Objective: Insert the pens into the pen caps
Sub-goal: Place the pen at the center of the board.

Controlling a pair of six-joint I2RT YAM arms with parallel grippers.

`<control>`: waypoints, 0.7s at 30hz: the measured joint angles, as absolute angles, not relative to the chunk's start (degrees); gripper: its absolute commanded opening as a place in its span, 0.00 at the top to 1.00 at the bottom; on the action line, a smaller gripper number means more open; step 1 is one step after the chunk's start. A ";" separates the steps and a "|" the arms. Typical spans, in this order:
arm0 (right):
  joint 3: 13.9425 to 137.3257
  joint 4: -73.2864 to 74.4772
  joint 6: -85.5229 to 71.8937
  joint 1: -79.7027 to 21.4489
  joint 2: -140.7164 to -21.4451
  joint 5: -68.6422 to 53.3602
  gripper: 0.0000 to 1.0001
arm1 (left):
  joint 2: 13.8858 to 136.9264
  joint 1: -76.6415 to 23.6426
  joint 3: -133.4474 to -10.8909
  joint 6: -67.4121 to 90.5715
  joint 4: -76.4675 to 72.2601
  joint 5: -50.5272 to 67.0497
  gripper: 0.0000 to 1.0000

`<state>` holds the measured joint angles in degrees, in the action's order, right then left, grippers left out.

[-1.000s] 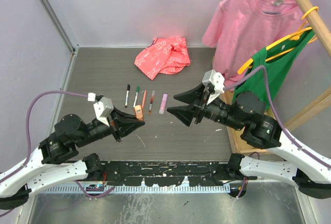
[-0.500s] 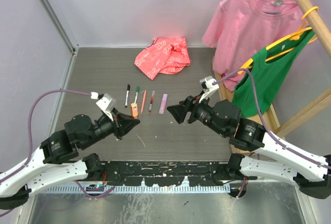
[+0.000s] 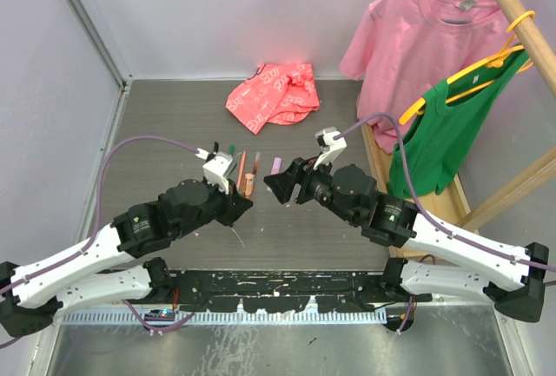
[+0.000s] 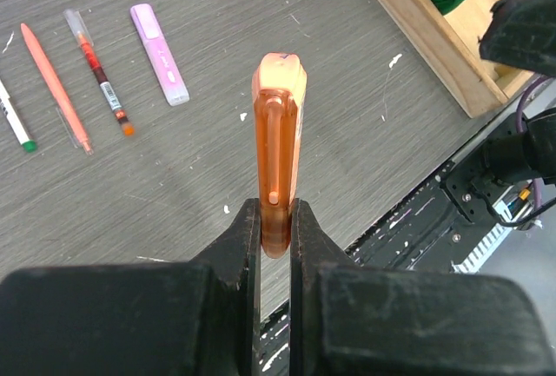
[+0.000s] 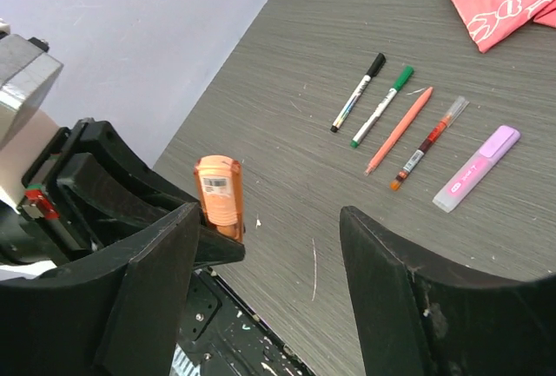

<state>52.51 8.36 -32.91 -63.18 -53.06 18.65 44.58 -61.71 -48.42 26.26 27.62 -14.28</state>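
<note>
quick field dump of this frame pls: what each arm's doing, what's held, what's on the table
left gripper: shut on short orange pen, held upright above the table
right gripper: open, nothing between its fingers, facing the short orange pen
row on table: black-capped white marker, green-capped white marker, salmon-orange pen, dark red pen, pink highlighter
loose caps: none visible
behind row: red patterned cloth
right side: pink shirt, green shirt on wooden rack

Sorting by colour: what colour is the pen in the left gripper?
Orange pen, clearest in the left wrist view.
</note>
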 measured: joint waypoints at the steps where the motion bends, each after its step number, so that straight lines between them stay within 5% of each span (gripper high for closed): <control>1: 52.51 7.94 -32.95 -63.18 -53.49 18.52 0.29 | 45.08 -61.71 -48.42 26.39 27.46 -14.37 1.00; 21: 50.30 3.03 -34.89 -63.29 -56.58 16.78 0.32 | 51.33 -61.71 -48.53 27.64 20.43 -15.31 1.00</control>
